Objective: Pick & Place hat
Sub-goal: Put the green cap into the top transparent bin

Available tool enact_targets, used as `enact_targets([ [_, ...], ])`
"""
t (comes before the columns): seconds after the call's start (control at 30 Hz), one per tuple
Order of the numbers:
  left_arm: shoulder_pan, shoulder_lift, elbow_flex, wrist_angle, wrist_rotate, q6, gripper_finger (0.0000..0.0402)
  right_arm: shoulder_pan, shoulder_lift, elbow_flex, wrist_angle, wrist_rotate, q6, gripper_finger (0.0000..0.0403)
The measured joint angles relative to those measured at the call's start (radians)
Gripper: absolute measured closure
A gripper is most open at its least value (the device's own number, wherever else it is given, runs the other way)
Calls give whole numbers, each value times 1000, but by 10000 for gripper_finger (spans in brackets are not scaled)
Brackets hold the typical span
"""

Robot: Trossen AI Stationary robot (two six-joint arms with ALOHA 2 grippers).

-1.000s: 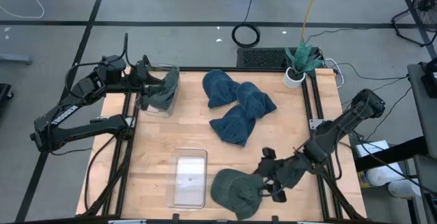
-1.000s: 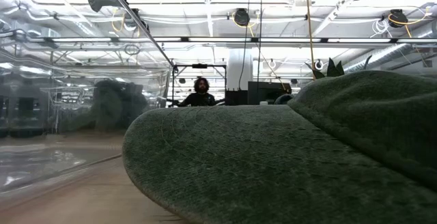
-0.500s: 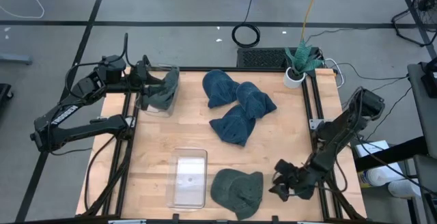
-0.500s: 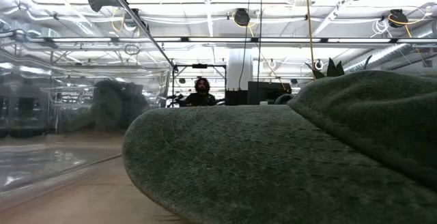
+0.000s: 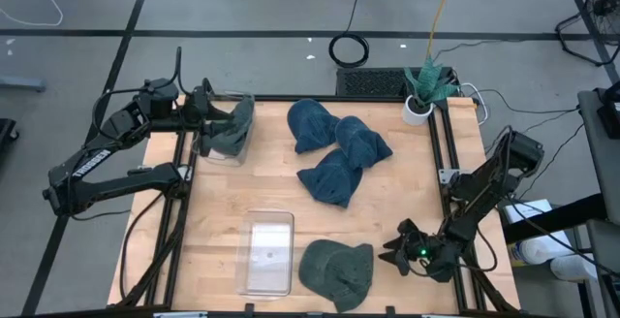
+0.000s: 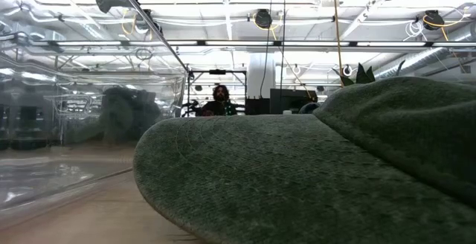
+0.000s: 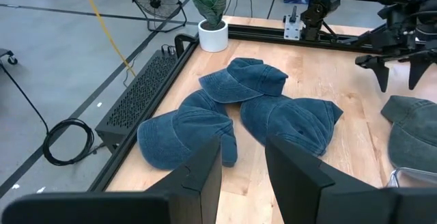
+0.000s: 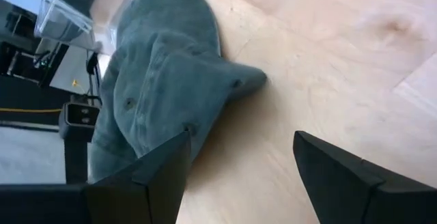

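The green hat [image 5: 336,271] is soft, light and floppy; pinch its brim. The right end effector [image 5: 395,253], beside it, is released, empty.

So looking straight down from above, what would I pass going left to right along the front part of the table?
Clear plastic box → green hat lying flat on the wood → right pincer, open and empty, just beside the hat without touching it.
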Motion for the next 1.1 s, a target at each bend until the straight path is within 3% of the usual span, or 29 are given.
enact_targets([
  [0.33,0,0,0,0,-1,0,282,-39,200,1,424,-3,-206,156],
  [0.47,0,0,0,0,0,0,282,-77,249,3,559,-81,-299,156],
  [0.67,0,0,0,0,0,0,282,-125,269,3,638,-216,-395,156],
  [0.83,0,0,0,0,0,0,282,-145,274,-2,732,-227,-564,156],
  [1.1,0,0,0,0,0,0,282,-176,273,-1,790,-224,-622,176],
])
